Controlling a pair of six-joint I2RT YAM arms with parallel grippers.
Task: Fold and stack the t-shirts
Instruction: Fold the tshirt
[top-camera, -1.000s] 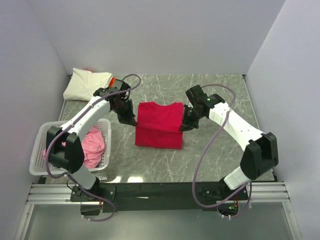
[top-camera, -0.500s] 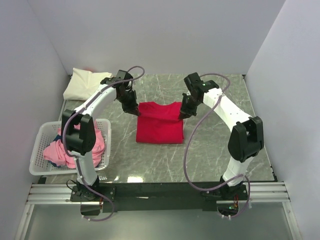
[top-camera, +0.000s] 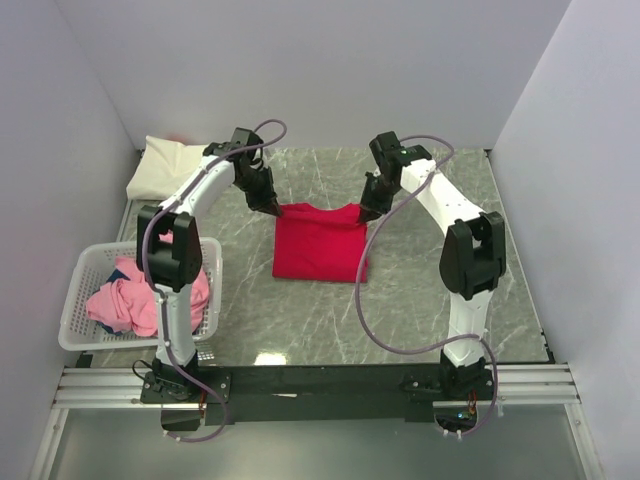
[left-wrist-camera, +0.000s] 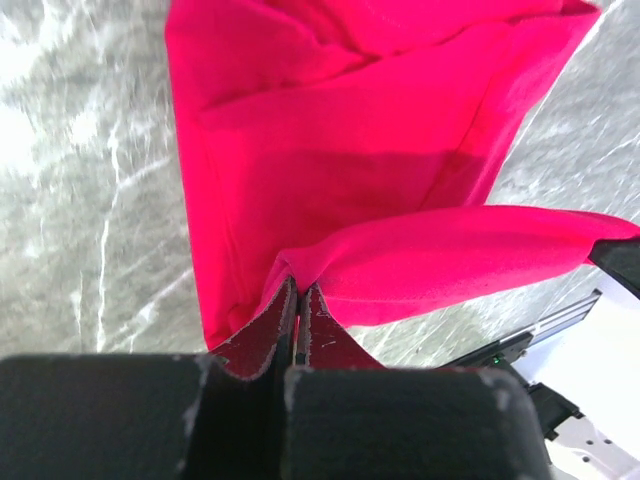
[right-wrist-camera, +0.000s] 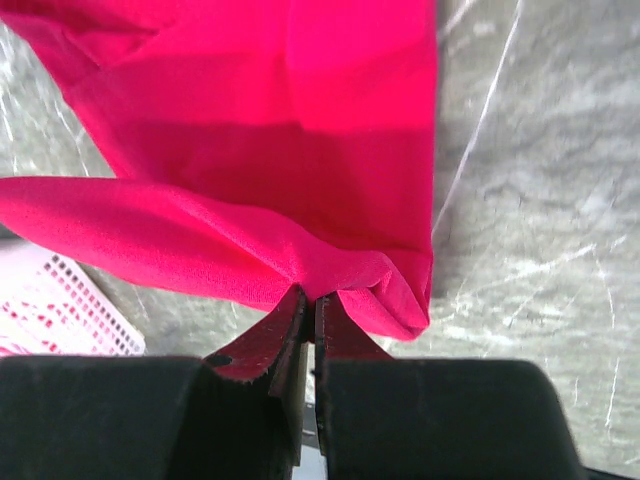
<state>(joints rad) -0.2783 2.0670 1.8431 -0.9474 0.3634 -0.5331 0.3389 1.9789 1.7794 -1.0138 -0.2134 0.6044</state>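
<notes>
As seen from above, found left gripper (top-camera: 272, 208) and right gripper (top-camera: 362, 210) each pinching a far corner of crimson t-shirt (top-camera: 318, 252).

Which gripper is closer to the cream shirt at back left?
Left. The left gripper pinches the red shirt at its far-left corner, right of the cream shirt; the right gripper holds the far-right corner, farther off.

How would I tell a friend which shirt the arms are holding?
On the marble table, centrally, lies the crimson t-shirt, far corners pinched by the left tool and right tool. Only it is red: the cream shirt sits far-left, pink shirts fill the basket.
</notes>
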